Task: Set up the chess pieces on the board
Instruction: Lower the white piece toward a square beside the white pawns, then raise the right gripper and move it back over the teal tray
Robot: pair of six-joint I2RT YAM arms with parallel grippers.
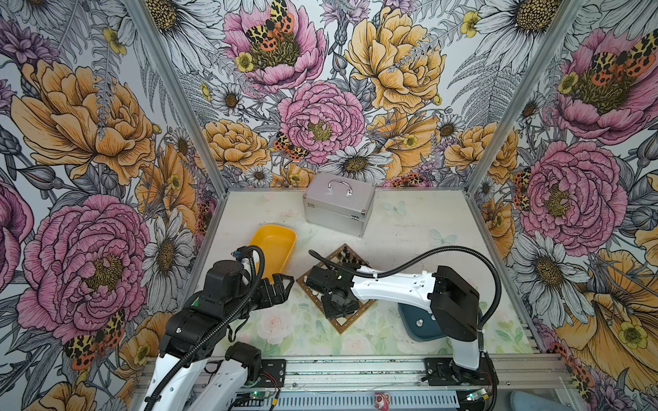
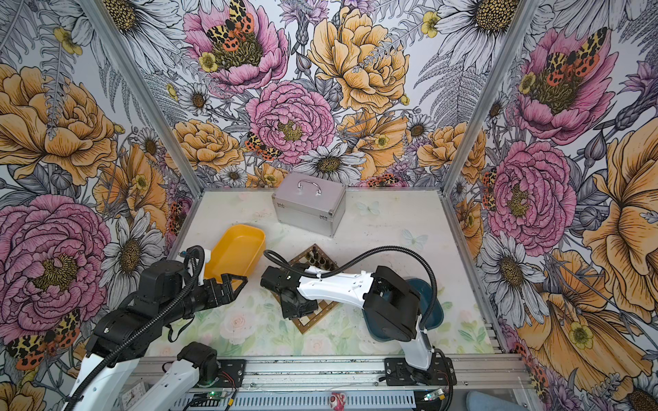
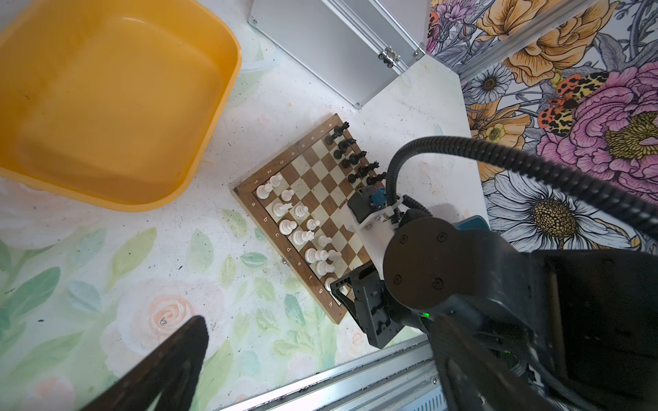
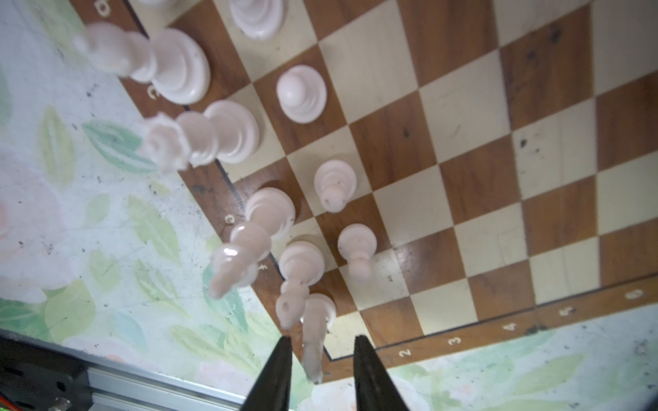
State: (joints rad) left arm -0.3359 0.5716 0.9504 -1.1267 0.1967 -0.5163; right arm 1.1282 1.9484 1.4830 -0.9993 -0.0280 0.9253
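- Top views: the board (image 1: 340, 329) lies corner-on in the middle of the surface (image 1: 409, 227). The black pieces (image 1: 350, 258) stand along its far edge.
- The right arm (image 1: 391, 284) reaches over the board's near half and covers most squares. Can't tell its finger state from up here.
- The left fingers (image 1: 279, 297) are spread wide and grip nothing. They are by the near end of the yellow tray (image 1: 274, 242), apart from the board.
- The silver case (image 1: 338, 210) is at the back in both top views. The teal tray (image 1: 416, 325) is partly under the right arm.
- Left wrist: the white pieces (image 3: 302, 227) stand in two rows along the board's lettered edge, and the black pieces sit on the opposite edge.
- The right fingers (image 3: 350, 284) are over the corner by the g and h marks, just beside the last white pieces.
- One left finger shows over plain surface, and the yellow tray is near the board.
- Right wrist: the right fingers stand apart with a tall white piece (image 4: 317, 320) upright between them. A gap shows on each side, so nothing is gripped.
- That piece stands in the edge row near the board's corner, beside other white pieces.
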